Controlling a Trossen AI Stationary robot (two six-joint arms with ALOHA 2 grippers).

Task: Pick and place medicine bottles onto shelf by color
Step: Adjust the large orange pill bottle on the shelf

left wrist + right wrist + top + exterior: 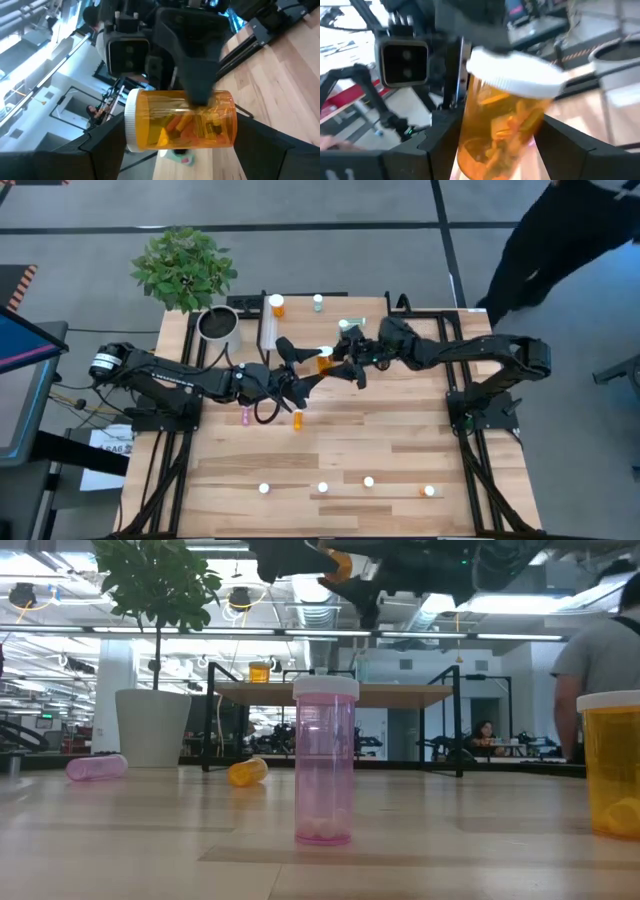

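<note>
1. Handover of an orange bottle (pixel 325 361) was judged to be the step in hand; the bottle was held in the air at the centre of the high view, above the table (pixel 400 440), between the two grippers.
2. The right gripper (pixel 338 360) was seen still open around the bottle: in the right wrist view the bottle filled the space between that arm's own fingers, and in the left wrist view one of those fingers (pixel 197 75) lay across the bottle's side.
3. The left gripper (pixel 308 368) was seen with its fingers apart, one on either side of the bottle; the bottle was held by it at the cap and the base.
4. The shelf (pixel 300 317) was placed at the upper middle of the high view, with an orange bottle (pixel 277 303) already stood at its left end and pale ones to the right of it.
5. Other bottles were left on the table: a pink one (pixel 246 416) and an orange one (pixel 297 420) lying just below centre, and a row of four near the lower edge.
6. For the next move, a closing of the right gripper on the bottle was judged to be needed before any release by the left, since a dropped bottle would roll; a carry to the orange end of the shelf would then be called for.
</note>
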